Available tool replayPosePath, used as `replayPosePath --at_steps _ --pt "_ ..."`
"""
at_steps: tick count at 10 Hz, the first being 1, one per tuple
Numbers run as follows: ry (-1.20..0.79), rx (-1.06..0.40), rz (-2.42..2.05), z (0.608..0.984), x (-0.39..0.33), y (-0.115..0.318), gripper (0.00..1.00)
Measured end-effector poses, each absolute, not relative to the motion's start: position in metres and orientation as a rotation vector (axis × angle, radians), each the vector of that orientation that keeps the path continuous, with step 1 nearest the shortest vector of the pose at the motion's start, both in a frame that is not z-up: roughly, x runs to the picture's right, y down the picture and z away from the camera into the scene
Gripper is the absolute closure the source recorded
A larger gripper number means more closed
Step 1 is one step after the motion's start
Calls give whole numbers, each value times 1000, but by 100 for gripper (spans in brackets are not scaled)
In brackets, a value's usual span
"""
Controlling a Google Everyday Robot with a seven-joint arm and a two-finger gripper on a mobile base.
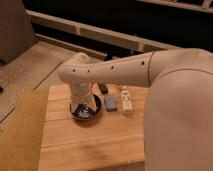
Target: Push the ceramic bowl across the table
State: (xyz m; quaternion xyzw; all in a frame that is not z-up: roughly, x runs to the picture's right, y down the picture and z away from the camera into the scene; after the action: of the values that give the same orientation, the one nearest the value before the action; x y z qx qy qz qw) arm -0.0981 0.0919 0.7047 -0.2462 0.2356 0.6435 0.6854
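Observation:
The ceramic bowl (86, 113), dark and glossy with pale glints, sits on the light wooden table (90, 142) toward its far left part. My gripper (83, 103) hangs from the end of the white arm directly over the bowl and is still well above it. The arm's wrist hides the far part of the bowl.
A dark grey-blue object (111, 103), a small black object (103, 88) and a white bottle-like object (125, 99) lie just right of the bowl. A yellowish-green mat (17, 130) lies left of the table. My large white arm (175, 110) covers the right side.

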Motion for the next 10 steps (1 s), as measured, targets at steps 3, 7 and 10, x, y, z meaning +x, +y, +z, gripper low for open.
replayPosePath --at_steps 3,7,10 --pt "541 -491 1441 719 -80 70 35" --pt "432 -426 1363 763 -76 29 35" --pt "431 -435 1314 797 -84 33 35"
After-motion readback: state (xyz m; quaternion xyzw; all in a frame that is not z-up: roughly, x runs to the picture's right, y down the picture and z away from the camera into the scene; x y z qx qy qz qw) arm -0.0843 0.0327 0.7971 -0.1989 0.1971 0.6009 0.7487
